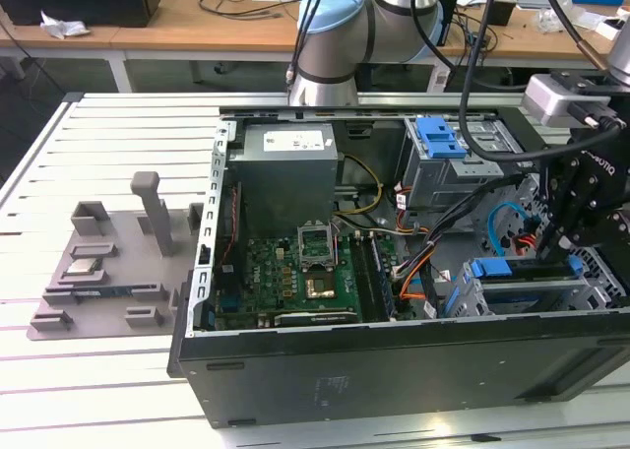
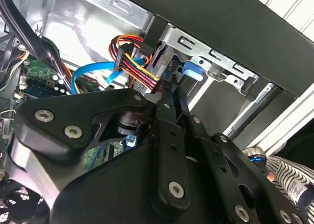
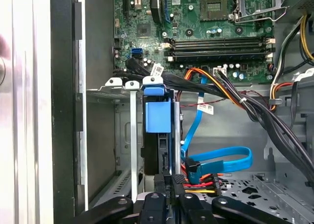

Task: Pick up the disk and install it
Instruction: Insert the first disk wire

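Disk: I see the disk [image 3: 158, 117] edge-on in the first wrist view, a dark slab with a blue plastic carrier tab on its end, standing in a slot of the metal drive cage [image 3: 131, 135]. In the exterior view its blue end [image 1: 490, 268] shows at the cage in the lower corner of the computer case [image 1: 394, 370].

Surface: the open black computer case lies on a white slatted table [image 1: 98, 370]. Inside are a green motherboard [image 1: 285, 277], a grey power supply [image 1: 285, 173], a blue data cable [image 3: 221, 160] and bundled coloured wires [image 2: 140, 69]. A grey fixture tray [image 1: 108, 272] sits on the table, right beside the case.

Room: wooden benches [image 1: 197, 21] with cables and boxes stand behind the table.

My gripper: my gripper [image 3: 169, 187] sits inside the case at the drive cage; its black body [image 1: 581, 203] shows in the exterior view.

Fingers: my fingers [image 3: 178, 182] are drawn narrow, close on either side of the disk's near edge. I cannot tell whether they actually clamp it.

Disk relative to fingers: it runs straight out ahead of my fingertips, its near edge between them and the blue tab at the far end.
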`<action>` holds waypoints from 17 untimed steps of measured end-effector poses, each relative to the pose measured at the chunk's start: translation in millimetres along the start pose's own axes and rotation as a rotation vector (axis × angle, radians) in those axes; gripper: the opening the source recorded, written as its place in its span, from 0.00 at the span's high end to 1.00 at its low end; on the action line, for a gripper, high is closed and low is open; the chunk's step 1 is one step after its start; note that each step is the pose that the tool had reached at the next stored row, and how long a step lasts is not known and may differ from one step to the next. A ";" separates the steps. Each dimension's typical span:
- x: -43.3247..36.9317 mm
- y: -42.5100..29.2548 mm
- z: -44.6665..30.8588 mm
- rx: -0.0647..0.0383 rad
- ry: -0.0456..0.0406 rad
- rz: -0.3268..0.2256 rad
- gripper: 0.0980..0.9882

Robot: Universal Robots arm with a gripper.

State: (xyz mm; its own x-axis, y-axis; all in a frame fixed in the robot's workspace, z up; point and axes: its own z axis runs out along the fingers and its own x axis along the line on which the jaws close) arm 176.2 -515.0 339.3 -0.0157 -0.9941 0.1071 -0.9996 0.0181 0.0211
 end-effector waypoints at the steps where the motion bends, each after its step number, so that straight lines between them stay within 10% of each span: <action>1: -0.2 0.0 -0.2 0.000 -0.0005 0.000 0.92; 17: 0.5 -0.1 6.6 0.000 -0.0018 0.000 0.84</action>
State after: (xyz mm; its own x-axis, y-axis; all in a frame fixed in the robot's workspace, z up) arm 176.2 -516.2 332.7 -0.0156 -0.9943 0.1053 -0.9996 0.0179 0.0213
